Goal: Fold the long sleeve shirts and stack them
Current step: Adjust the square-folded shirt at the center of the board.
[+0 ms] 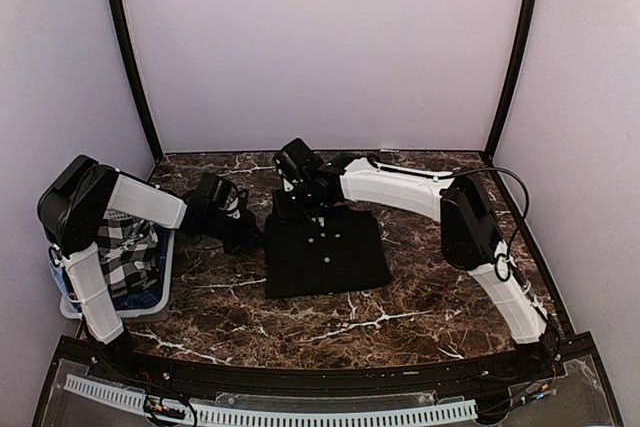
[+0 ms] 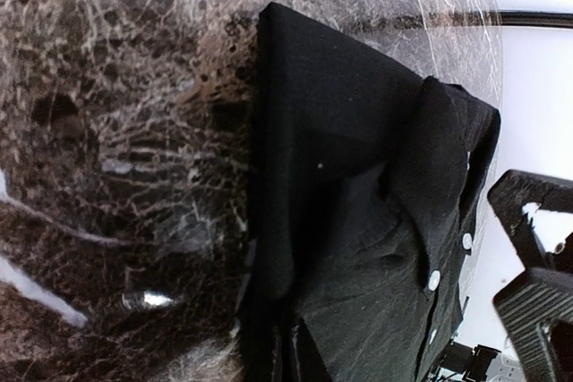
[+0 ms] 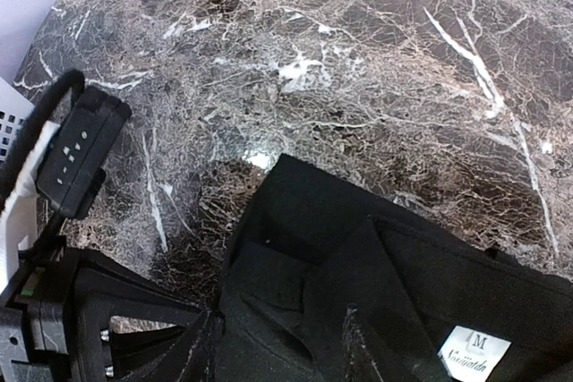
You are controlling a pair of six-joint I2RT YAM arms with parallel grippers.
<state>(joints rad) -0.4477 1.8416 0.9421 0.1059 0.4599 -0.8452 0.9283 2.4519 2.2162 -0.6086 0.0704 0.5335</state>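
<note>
One long sleeve shirt (image 1: 325, 247) lies folded into a black rectangle on the middle of the marble table, small pale buttons (image 2: 433, 280) down its front. My left gripper (image 1: 243, 231) is at the shirt's left edge near the collar end. In the left wrist view its fingertips (image 2: 288, 357) are pressed together in the black cloth edge. My right gripper (image 1: 303, 193) hovers over the collar end. Its fingers (image 3: 354, 339) stand apart above the cloth (image 3: 340, 239) by the white size tag (image 3: 474, 352), holding nothing.
A white slatted basket (image 1: 163, 292) at the table's left edge holds a black-and-white checked cloth (image 1: 130, 247). Both arms meet over the shirt's far end, close to each other. Purple walls enclose the table on three sides.
</note>
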